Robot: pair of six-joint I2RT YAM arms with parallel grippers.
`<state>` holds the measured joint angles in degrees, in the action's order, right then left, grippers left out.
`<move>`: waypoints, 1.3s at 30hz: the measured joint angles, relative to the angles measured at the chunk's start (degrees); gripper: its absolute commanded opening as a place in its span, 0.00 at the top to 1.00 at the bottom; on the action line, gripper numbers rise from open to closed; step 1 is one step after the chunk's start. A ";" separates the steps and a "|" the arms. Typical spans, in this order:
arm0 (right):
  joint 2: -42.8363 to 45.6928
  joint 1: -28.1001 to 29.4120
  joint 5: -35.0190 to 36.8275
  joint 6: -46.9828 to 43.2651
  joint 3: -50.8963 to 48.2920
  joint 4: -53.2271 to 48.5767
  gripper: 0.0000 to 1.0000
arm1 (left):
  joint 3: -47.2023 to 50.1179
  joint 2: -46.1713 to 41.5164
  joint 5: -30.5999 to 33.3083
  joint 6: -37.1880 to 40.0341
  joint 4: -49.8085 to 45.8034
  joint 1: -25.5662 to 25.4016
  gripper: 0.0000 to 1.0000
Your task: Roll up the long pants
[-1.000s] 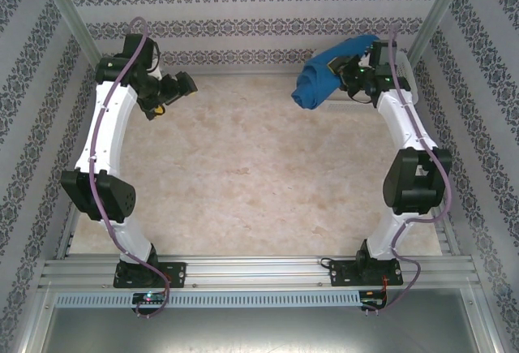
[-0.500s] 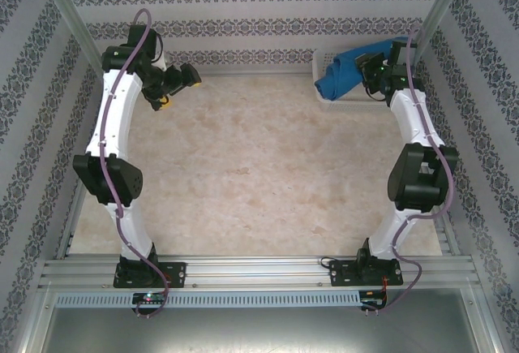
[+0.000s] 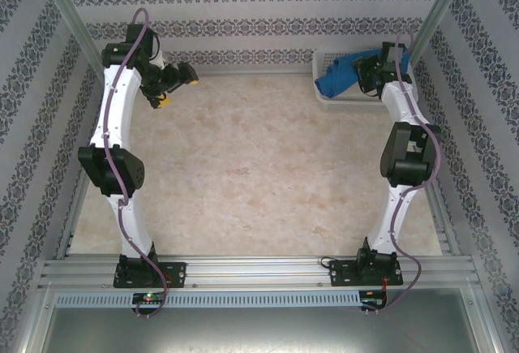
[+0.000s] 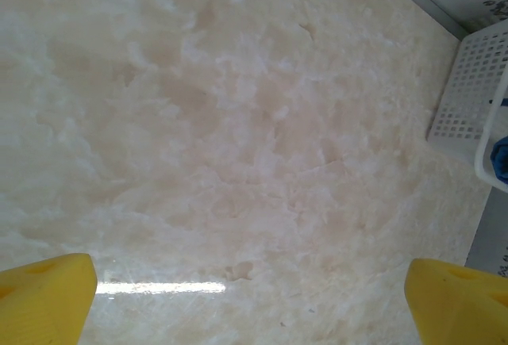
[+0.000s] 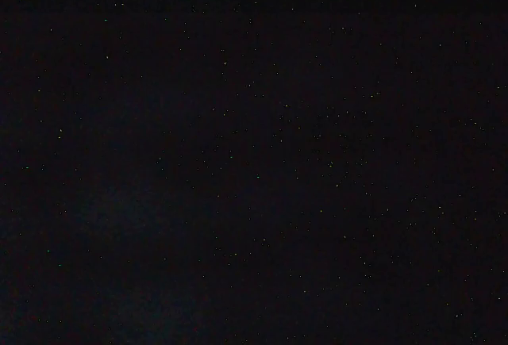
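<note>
Your right gripper (image 3: pixel 366 77) has swung the rolled bundle of royal-blue soft fabric long pants (image 3: pixel 335 77) from where it hung in the air, left of the far-right corner, back and down into the white perforated plastic basket (image 3: pixel 350 103). The bundle now lies slanted across the basket, its lower end at the near-left rim and its upper end at the claw. You appear to be clamped narrowly on that upper end, and the right wrist camera is black, most likely smothered by cloth. Your left gripper (image 3: pixel 180 88) has drawn back a little toward the far-left wall and hangs with its yellow fingertips (image 4: pixel 44 297) spread wide, holding nothing above the bare marbled beige tabletop (image 3: pixel 259 166). Its wrist view catches the basket's corner with a sliver of blue inside. As things lie, the rolling looks done and the stowing nearly so. What remains for you is to let go and lift away without dragging the roll loose.
</note>
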<state>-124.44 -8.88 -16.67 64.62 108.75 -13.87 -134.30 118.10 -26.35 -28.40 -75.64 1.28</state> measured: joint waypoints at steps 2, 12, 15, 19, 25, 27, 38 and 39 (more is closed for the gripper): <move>-1.51 0.00 0.48 -0.02 0.92 -0.09 0.99 | 0.00 0.59 -0.15 0.24 0.00 0.24 0.00; -6.29 -0.35 2.12 -0.92 7.34 -1.86 0.96 | -1.62 3.85 -1.11 0.83 0.04 1.01 0.00; -7.32 -0.50 2.80 -1.55 8.98 -2.51 0.94 | -2.25 5.07 -1.57 0.83 0.09 1.11 0.00; -8.90 -0.76 3.54 -2.01 10.82 -3.61 0.66 | -2.51 5.44 -2.08 0.83 0.11 1.11 0.00; -9.90 -0.76 4.81 -2.25 12.07 -7.30 0.20 | -3.10 5.44 -2.40 0.83 0.13 1.27 0.00; -10.12 -0.76 5.22 -2.91 13.84 -10.05 0.19 | -3.10 5.46 -2.43 0.83 0.13 1.38 0.00; -2.27 -0.70 4.70 -6.60 11.39 -20.06 0.19 | -3.10 5.46 -3.67 0.85 0.13 1.68 0.00; -0.20 -0.52 4.48 -7.34 9.49 -20.06 0.19 | -3.10 5.46 -3.65 0.96 0.13 1.73 0.00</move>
<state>-124.64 -9.41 -12.19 57.28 118.24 -33.93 -137.40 123.57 -30.00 -27.44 -75.50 3.01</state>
